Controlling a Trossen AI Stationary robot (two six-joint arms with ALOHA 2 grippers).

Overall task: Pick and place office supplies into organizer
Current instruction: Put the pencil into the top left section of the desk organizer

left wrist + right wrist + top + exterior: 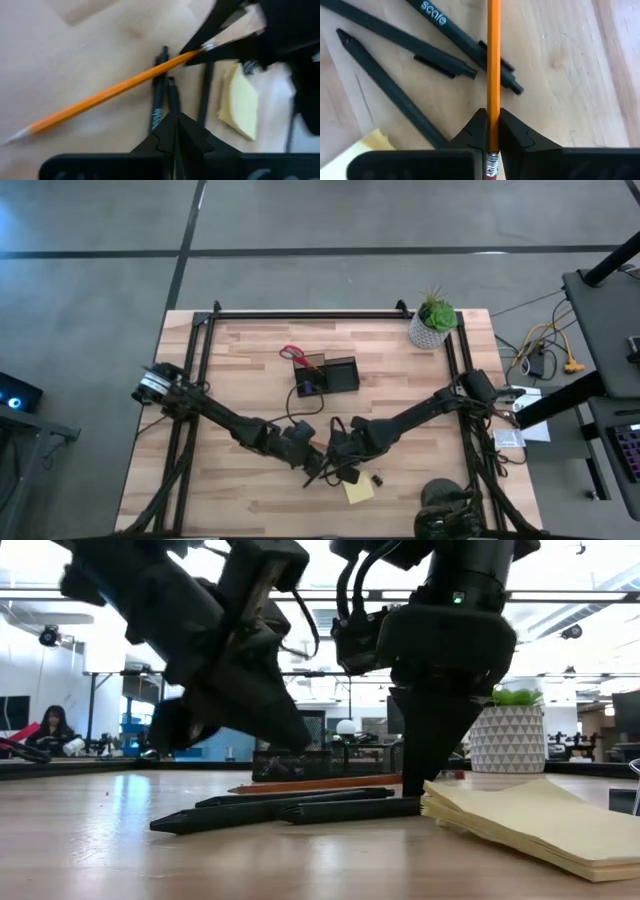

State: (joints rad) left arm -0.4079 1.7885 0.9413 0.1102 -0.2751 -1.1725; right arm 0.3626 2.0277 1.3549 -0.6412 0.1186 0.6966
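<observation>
My right gripper (pixel 493 125) is shut on the orange pencil (pixel 493 60) near the table's near middle (pixel 342 452). The pencil crosses over one of three dark pens (pixel 445 30) (pixel 159 100) that lie flat on the wood (pixel 280 805). Just to the left, my left gripper (pixel 175 122) (pixel 305 445) is shut and hovers over those pens. The yellow sticky-note pad (pixel 358 490) (pixel 540 815) lies flat beside them, with a small black binder clip (pixel 378 478) near it. The black organizer (pixel 330 375) stands farther back. The red scissors handles (pixel 291 353) stick up at its far left corner. My right gripper pinches the pencil between its two fingers (pixel 476 131) just ahead of the metal ferrule at the eraser end (pixel 493 161). The fingers point steeply down from above (pixel 430 765). The pencil runs nearly level (pixel 320 783), its sharpened end (pixel 15 136) low by the wood.
A green plant in a white pot (pixel 432 322) (pixel 508 735) stands at the far right corner. Black frame rails (pixel 300 315) run along the far edge and both sides. Bare wood lies left of the pens. Beyond the table, a person sits in the room (pixel 50 730).
</observation>
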